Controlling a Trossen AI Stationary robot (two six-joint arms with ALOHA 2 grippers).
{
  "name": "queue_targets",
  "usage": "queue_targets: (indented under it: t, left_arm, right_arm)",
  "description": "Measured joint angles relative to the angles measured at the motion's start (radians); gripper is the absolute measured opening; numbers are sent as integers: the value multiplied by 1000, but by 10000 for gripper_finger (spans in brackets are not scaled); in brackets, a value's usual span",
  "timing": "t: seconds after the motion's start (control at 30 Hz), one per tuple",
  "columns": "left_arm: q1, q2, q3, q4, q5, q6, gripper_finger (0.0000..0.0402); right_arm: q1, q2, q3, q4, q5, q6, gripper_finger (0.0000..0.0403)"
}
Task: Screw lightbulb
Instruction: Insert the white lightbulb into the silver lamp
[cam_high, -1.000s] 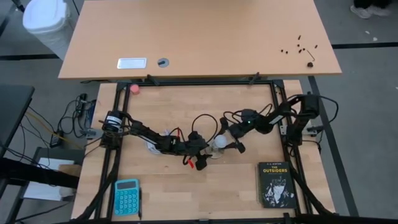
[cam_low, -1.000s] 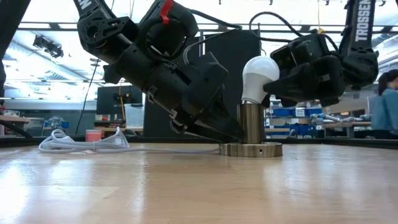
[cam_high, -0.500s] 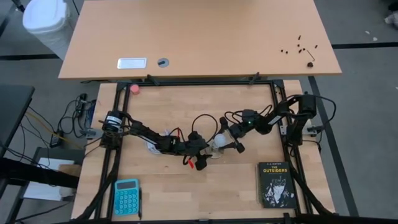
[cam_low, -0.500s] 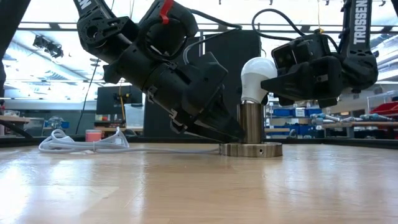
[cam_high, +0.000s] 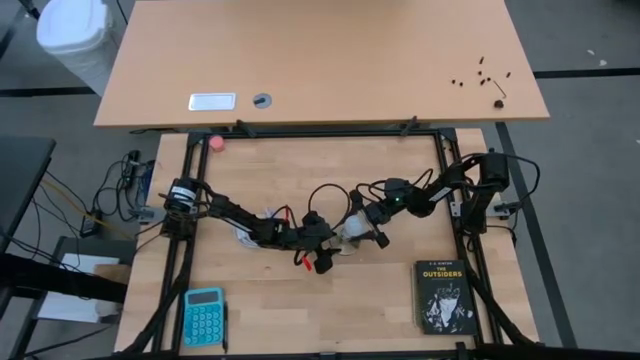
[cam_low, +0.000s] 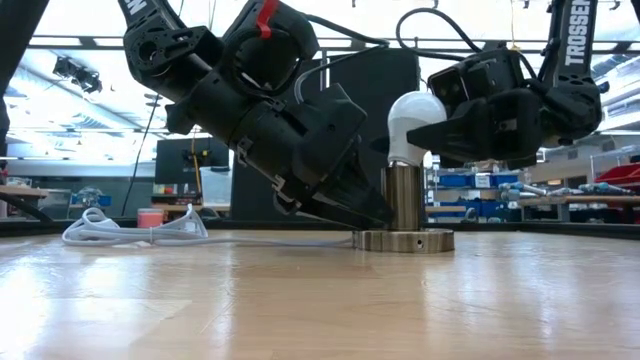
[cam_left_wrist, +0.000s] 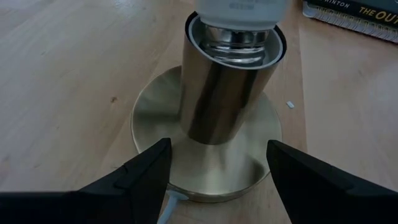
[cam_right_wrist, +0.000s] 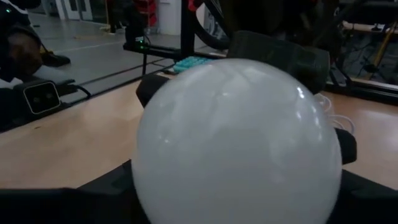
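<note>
From above, I see both arms meeting near the middle of the tabletop (cam_high: 300, 170). The bulb (cam_high: 352, 228) sits between them, with the left end effector (cam_high: 332, 243) low beside it and the right end effector (cam_high: 362, 225) reaching in from the right edge. A book (cam_high: 443, 296) lies near the front right corner, a calculator (cam_high: 204, 316) near the front left.

At table level, the bulb (cam_low: 414, 125) stands upright in the socket (cam_low: 404, 212), its neck just inside the tube. The right end effector (cam_low: 432, 130) closes in on the globe's side, I judge to turn it. The left end effector (cam_low: 372, 215) slants down to the base disc, likely to stop it spinning.

From the left wrist, my fingers (cam_left_wrist: 130, 180) stand spread around the disc (cam_left_wrist: 205, 155), not clearly clamping it.

From the right wrist, the globe (cam_right_wrist: 239, 143) fills the gap between my fingers (cam_right_wrist: 109, 186), which are still closing around it.
</note>
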Motion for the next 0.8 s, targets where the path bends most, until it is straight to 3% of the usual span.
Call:
queue_targets:
  t: [0.27, 0.7, 0.8]
  left_arm:
    - [0, 0, 0, 0, 0, -1, 271]
    - [0, 0, 0, 1, 0, -17, 271]
    - [0, 0, 0, 2, 0, -15, 271]
  right_arm:
    - [0, 0, 0, 0, 9, -7, 217]
    - [0, 0, 0, -20, 16, 52, 204]
    - [-1, 0, 34, -107, -3, 54, 200]
